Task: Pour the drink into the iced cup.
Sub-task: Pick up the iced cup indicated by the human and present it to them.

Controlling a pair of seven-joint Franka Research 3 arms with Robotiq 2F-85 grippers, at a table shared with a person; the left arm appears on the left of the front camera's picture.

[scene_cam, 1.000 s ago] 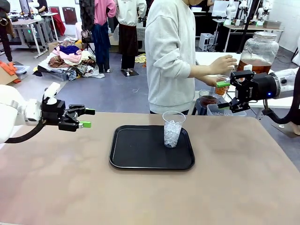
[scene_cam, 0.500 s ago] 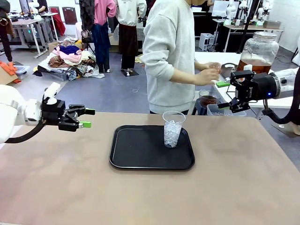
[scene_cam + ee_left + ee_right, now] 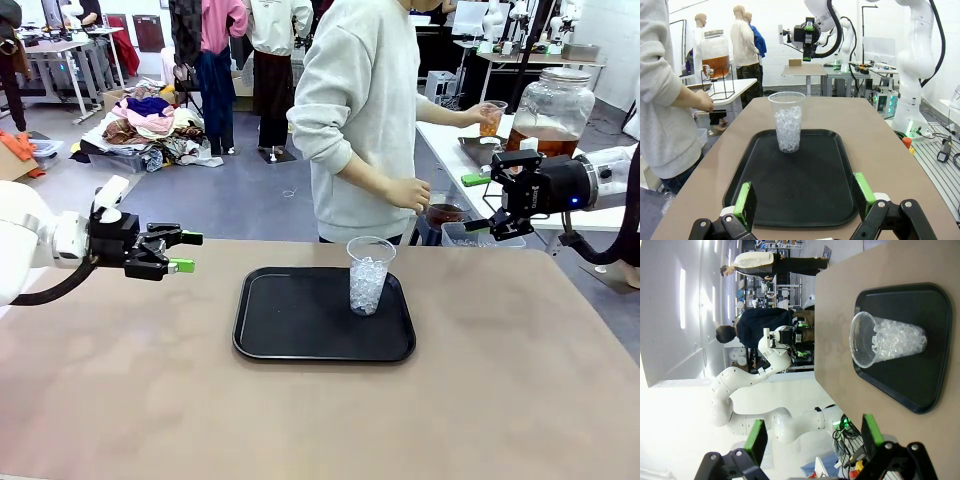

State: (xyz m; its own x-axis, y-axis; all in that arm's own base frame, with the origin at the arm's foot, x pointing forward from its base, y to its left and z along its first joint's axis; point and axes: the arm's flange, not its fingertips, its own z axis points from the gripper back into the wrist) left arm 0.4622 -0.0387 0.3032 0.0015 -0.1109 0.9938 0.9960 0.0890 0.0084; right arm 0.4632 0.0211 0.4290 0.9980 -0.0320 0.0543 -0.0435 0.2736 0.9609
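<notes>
Both spread, empty: left end effector (image 3: 187, 252) hovers left of the black tray (image 3: 300, 322), right end effector (image 3: 478, 203) at the bench's far right. Iced cup (image 3: 368, 276) upright on tray. Drink (image 3: 490, 124) is in a small cup in the person's hand (image 3: 472, 116), beside the glass dispenser jar (image 3: 551, 105).

No word, number, label or sign can be read in any view. In the front view, a small pale marking on the black body of the right gripper (image 3: 474, 203) is too small to make out.
</notes>
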